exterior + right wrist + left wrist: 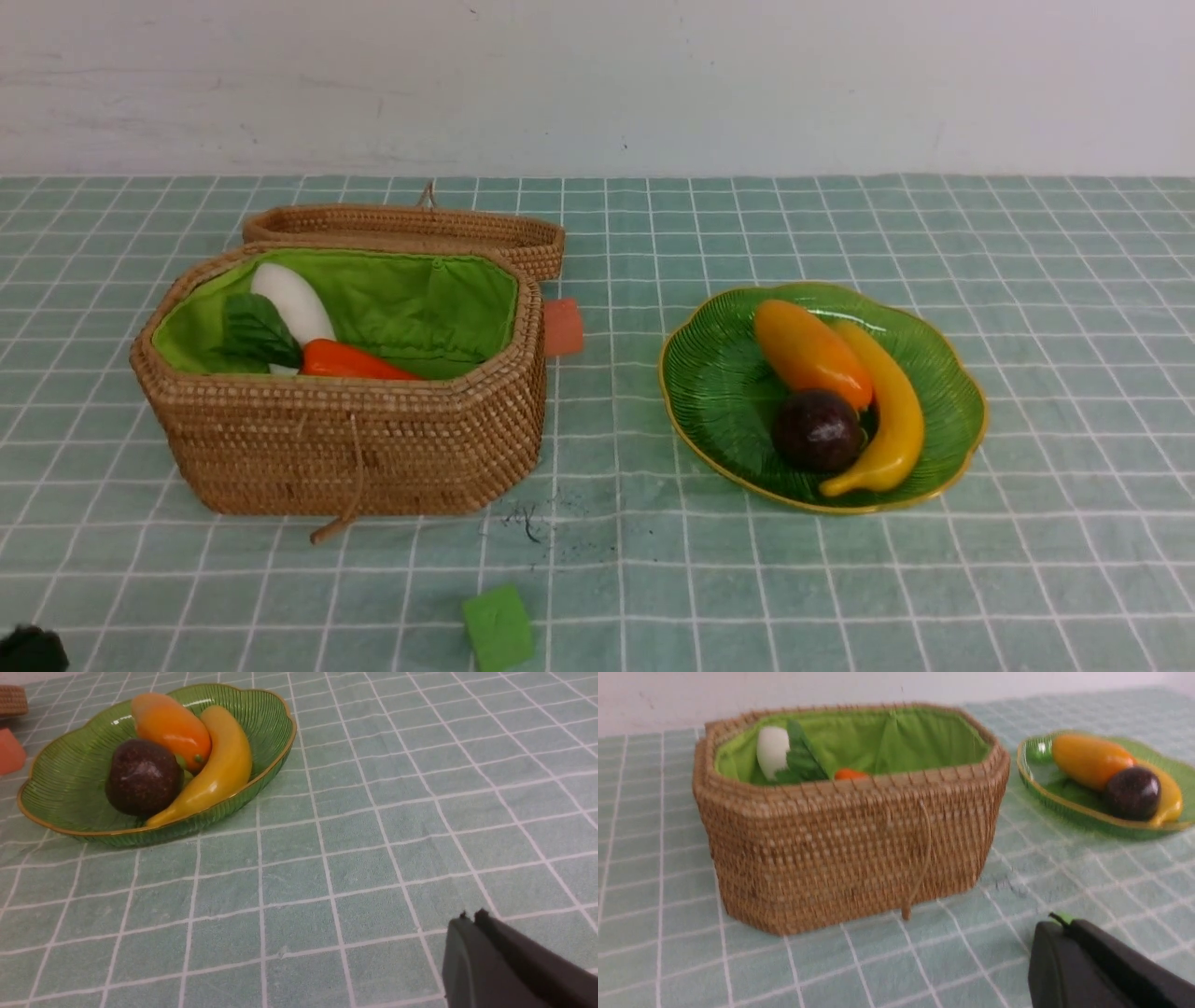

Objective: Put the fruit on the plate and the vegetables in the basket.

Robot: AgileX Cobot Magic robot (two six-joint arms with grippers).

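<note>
Here, left gripper (pixel 1057 918) closed, empty, raised near basket (pixel 850 858), right gripper (pixel 469 915) seemingly closed, empty, above cloth.

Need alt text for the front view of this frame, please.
An open wicker basket on the left holds a white radish and a carrot; a green leaf plate on the right holds a banana, mangosteen and orange fruit. A pincer tip shows at bottom left.

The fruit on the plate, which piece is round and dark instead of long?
The mangosteen, a dark purple ball at the near side of the plate. The banana and the orange fruit beside it are both elongated and bright.
</note>
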